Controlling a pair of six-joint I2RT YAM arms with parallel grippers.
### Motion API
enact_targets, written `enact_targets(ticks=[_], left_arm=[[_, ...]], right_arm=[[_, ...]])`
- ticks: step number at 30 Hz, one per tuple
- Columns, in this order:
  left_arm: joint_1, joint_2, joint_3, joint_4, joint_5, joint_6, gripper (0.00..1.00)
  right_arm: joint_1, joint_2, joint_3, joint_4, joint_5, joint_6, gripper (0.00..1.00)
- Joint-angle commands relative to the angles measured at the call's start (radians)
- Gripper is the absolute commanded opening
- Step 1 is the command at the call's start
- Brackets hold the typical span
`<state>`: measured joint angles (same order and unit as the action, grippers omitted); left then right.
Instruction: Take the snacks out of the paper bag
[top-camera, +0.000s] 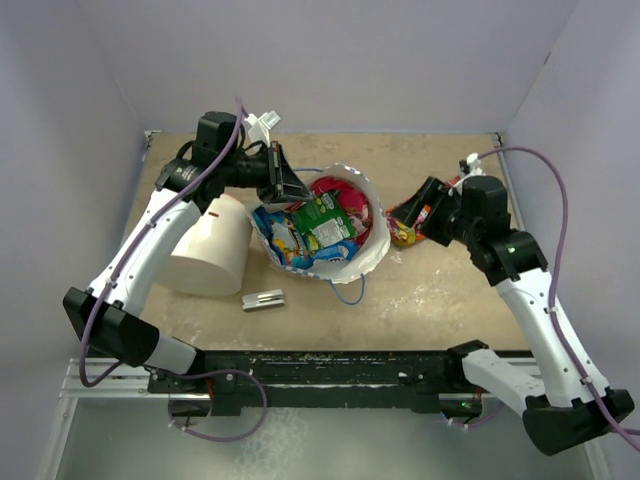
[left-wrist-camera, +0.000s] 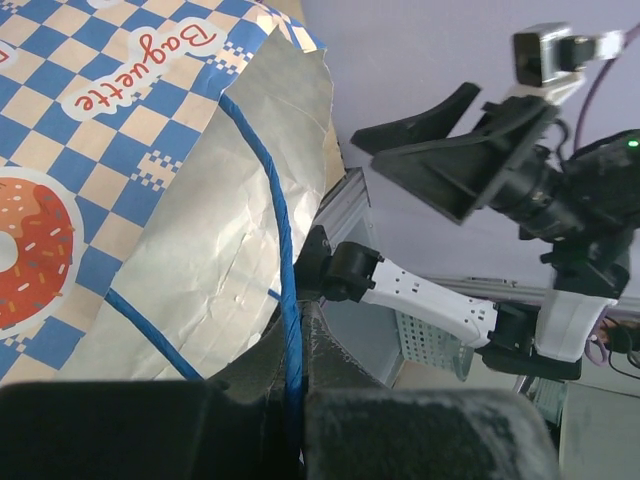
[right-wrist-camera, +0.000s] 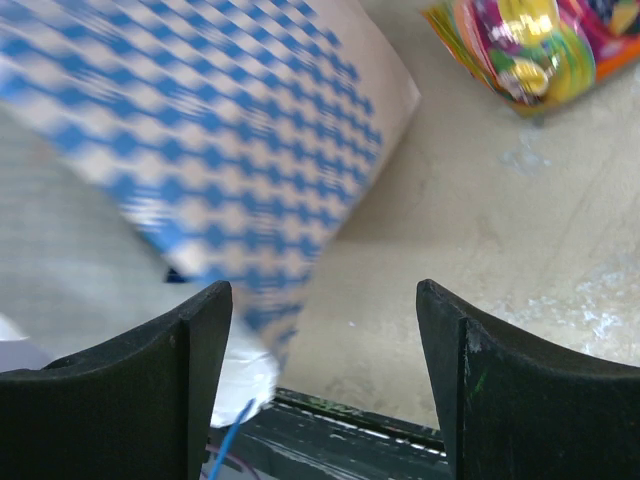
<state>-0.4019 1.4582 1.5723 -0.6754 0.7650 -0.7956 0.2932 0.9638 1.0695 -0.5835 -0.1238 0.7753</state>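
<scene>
1. Where the left gripper (left-wrist-camera: 292, 385) meets the bag, its fingers (left-wrist-camera: 335, 360) are pressed together on the blue string handle (left-wrist-camera: 280, 240). The string runs down between them at the rim of the paper bag (left-wrist-camera: 130, 130).
2. The right gripper (right-wrist-camera: 322, 295) holds nothing. Its fingers (right-wrist-camera: 200, 350) stand wide apart over the bare table (right-wrist-camera: 480, 250).
3. To the left of those fingers in the right wrist view is the bag's blue-and-white checkered wall, blurred. Ahead and to the right, an orange-and-pink foil packet (right-wrist-camera: 530, 40) lies on the table, outside the bag.
4. From above, that packet sits just beside the bag's right side, at the tip of the right gripper. I cannot tell whether it touches either of them.
5. The bag stands mid-table with its mouth open to the overhead camera, and the left gripper is at its far-left rim.
6. Inside the bag, the snacks (top-camera: 325, 225) crowd together: a green packet in the middle, red-pink behind it, blue and white in front.
7. A white cylinder (top-camera: 210, 250) lies just left of the bag, beneath the left arm.
8. A grey metal clip (top-camera: 263, 299) lies on the table just in front of the cylinder and the bag's near-left edge.
</scene>
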Motion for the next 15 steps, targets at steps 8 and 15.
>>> enact_targets(ticks=[8, 15], left_arm=[[-0.006, -0.058, 0.001, 0.076, 0.032, -0.012, 0.00], [-0.015, -0.066, 0.016, 0.072, 0.017, -0.038, 0.00]], right_arm=[[0.046, 0.069, 0.238, 0.084, -0.127, -0.105, 0.76], [0.082, 0.123, 0.271, 0.242, -0.243, -0.290, 0.80]])
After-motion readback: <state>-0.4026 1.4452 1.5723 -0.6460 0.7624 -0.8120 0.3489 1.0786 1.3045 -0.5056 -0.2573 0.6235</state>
